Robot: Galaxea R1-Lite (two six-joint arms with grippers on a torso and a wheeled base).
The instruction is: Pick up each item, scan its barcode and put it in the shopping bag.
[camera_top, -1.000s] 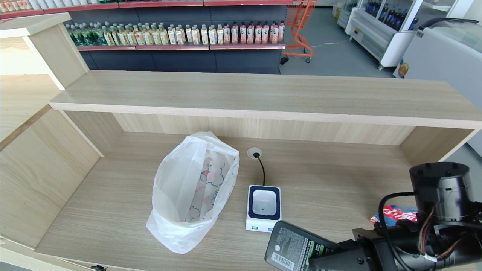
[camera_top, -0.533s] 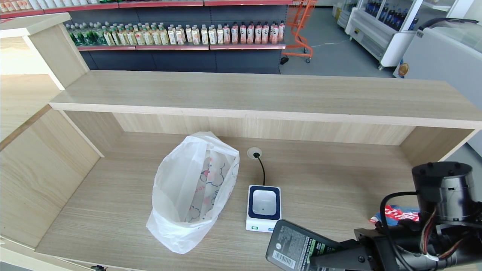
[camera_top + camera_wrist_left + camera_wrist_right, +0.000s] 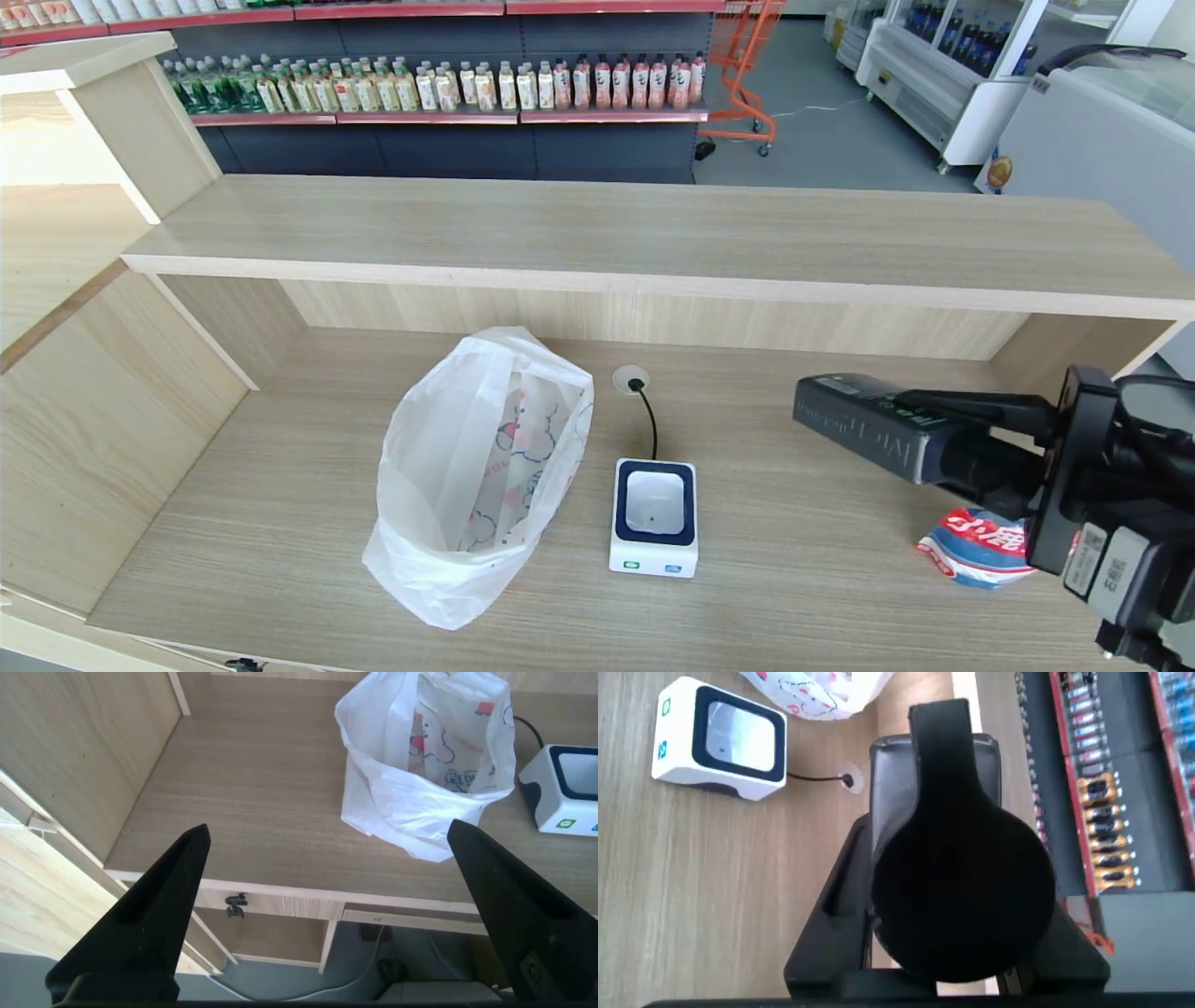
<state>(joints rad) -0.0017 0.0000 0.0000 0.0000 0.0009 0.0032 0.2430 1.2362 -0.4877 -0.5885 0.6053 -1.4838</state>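
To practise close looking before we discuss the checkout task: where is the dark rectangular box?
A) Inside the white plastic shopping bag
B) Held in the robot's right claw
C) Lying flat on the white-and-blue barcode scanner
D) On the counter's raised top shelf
B: the dark rectangular box is clamped in the right claw, off to the right of the white-and-blue barcode scanner.

Head view: high, facing forward and down over the counter (image 3: 280, 523), with the scanner (image 3: 653, 515) near centre. Left wrist view: above the counter's near edge, facing down toward the bag (image 3: 425, 761) beside the scanner. Right wrist view: close behind the box (image 3: 889, 784) in the right gripper (image 3: 924, 434), facing the scanner. All three views share the scanner and bag.
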